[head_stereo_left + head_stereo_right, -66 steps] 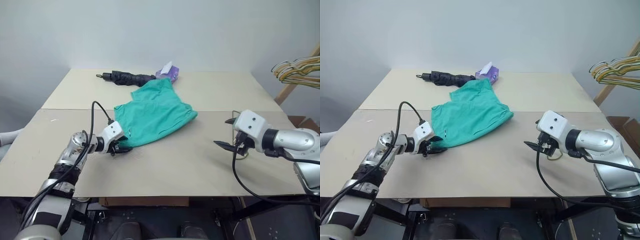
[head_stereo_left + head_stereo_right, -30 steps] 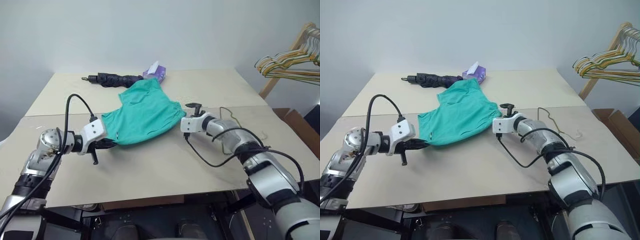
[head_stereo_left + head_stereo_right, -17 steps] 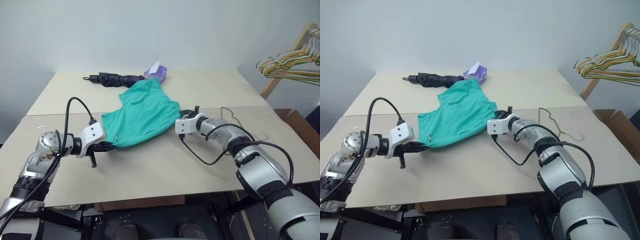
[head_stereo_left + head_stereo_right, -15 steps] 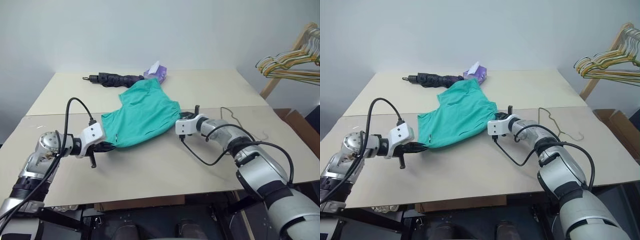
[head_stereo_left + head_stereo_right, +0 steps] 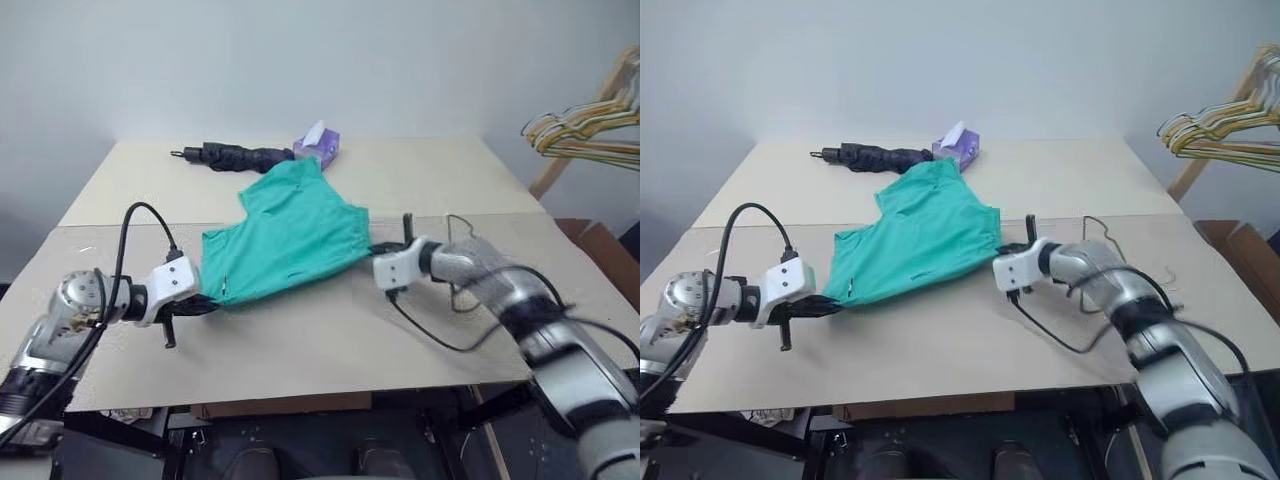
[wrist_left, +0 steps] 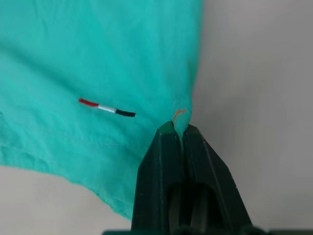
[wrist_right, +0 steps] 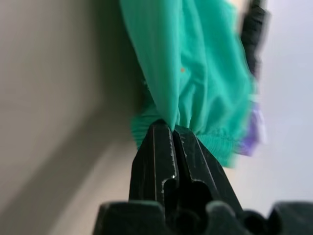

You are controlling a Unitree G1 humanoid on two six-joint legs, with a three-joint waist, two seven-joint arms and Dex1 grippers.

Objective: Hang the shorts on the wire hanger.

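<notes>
Two pincers grip the shorts [image 5: 285, 232], a teal-green garment spread across the middle of the beige worktop [image 5: 330, 335], its cloth rumpled and its gathered waistband lying at the right edge. A short red, white and black mark shows near the hem at the near-left corner. The left pincer [image 6: 178, 128] is clenched on that near-left hem corner, a small fold of cloth nipped between its black fingertips. The right pincer [image 7: 171, 128] is clamped on the waistband at the right side, the puckered elastic bunched between its closed tips. The wire hanger [image 5: 1108, 240], thin and olive-grey, lies flat on the worktop partly beneath the right arm, apart from the shorts. At the far edge of the worktop rest a dark folded umbrella [image 5: 235, 155] and a purple tissue pack [image 5: 320, 146]; a bunch of coloured hangers [image 5: 585, 130] hangs off to the far right. A second earlier the right pincer stood open beside the waistband; it has since closed on the cloth and drawn back toward the near side, while the left pincer has kept its hold on the hem and eased slightly nearer.
</notes>
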